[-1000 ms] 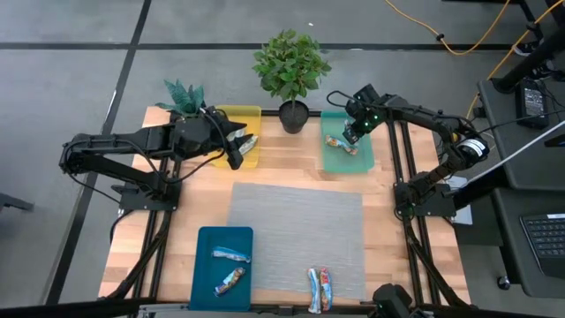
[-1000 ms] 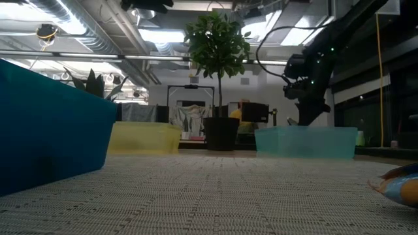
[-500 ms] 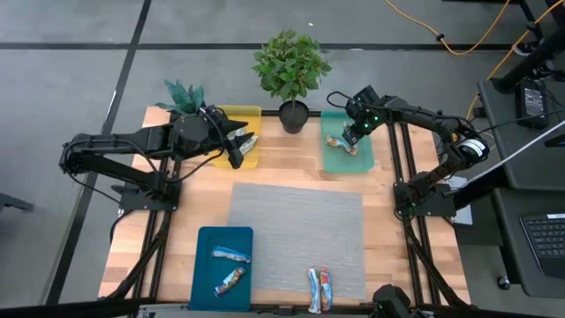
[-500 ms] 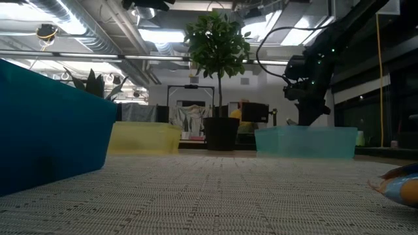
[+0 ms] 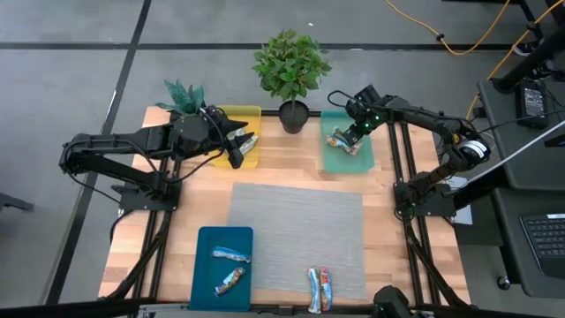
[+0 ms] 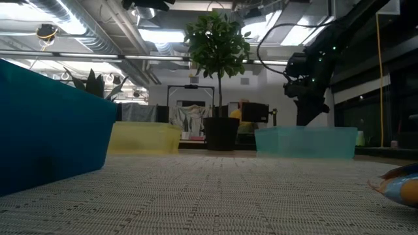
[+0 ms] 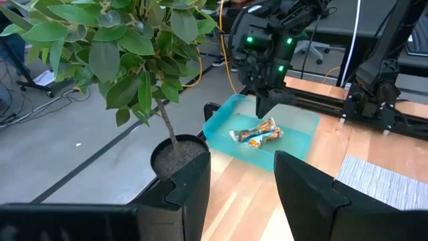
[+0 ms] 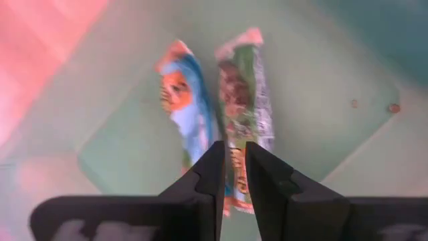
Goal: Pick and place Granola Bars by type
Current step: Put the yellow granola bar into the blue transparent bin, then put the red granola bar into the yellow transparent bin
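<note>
Grey woven mat [image 5: 297,238] anchors our table. At its near edge we see two granola bars [image 5: 320,289]; beside its near-left corner, two more in the blue tray [image 5: 202,291]. Past its far-left corner, our left gripper [image 5: 237,147], fingers spread and empty, hovers by the yellow tray [image 5: 250,113]. Far right, our right gripper [image 5: 352,132], fingers slightly parted, sits above two bars [image 8: 214,114] in the green tray [image 5: 362,160].

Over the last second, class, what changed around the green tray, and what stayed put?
The right gripper eased its fingers slightly apart over the green tray, where two granola bars already lay. The left gripper stayed over the yellow tray, and the bars in the blue tray and on the grey mat did not move.
</note>
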Tool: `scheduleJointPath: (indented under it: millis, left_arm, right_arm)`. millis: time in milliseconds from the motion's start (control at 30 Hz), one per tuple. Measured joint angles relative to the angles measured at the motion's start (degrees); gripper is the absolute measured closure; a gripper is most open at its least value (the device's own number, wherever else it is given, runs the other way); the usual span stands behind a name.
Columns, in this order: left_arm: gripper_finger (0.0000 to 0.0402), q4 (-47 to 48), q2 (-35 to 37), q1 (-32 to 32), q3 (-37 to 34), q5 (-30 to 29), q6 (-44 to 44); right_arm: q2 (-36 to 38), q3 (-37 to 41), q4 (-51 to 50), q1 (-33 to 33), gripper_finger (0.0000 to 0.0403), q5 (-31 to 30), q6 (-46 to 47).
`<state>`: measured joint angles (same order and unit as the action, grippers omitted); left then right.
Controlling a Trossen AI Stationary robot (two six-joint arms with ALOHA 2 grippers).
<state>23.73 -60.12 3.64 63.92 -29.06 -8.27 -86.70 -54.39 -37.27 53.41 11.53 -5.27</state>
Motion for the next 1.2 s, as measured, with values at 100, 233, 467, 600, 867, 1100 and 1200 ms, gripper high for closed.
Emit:
scheduleJointPath:
  millis: [100, 233, 467, 600, 867, 1100, 1200]
  left_arm:
    - [0.0245, 0.02, 0.00, 0.00, 0.00, 0.00, 0.02]
    - [0.0245, 0.02, 0.00, 0.00, 0.00, 0.02, 0.02]
    - [0.0245, 0.04, 0.00, 0.02, 0.00, 0.21, 1.88]
    - [0.0245, 0.04, 0.00, 0.02, 0.00, 0.62, 2.81]
    - [0.0245, 0.06, 0.00, 0.00, 0.00, 0.87, 4.61]
    - [0.0245, 0.06, 0.00, 0.00, 0.00, 0.87, 5.05]
    - [0.0245, 0.06, 0.00, 0.02, 0.00, 1.94, 5.05]
  right_arm:
    - [1.37, -0.97, -0.44, -0.33, 0.0341, 2.27, -0.36]
    - [4.92, -2.73, -0.94, -1.76, 0.0343, 4.37, -0.37]
    - [13.79, -4.63, -2.41, -6.75, 0.0342, 5.75, 1.85]
    - [18.99, -4.81, -2.76, -9.97, 0.0341, 5.73, 4.62]
    - [26.66, -4.81, -5.83, -16.81, 0.0341, 5.57, 7.78]
    - [30.98, -4.81, -6.41, -24.13, 0.0341, 5.53, 8.25]
    - [32.07, -4.81, -6.41, -28.07, 0.0341, 5.44, 8.06]
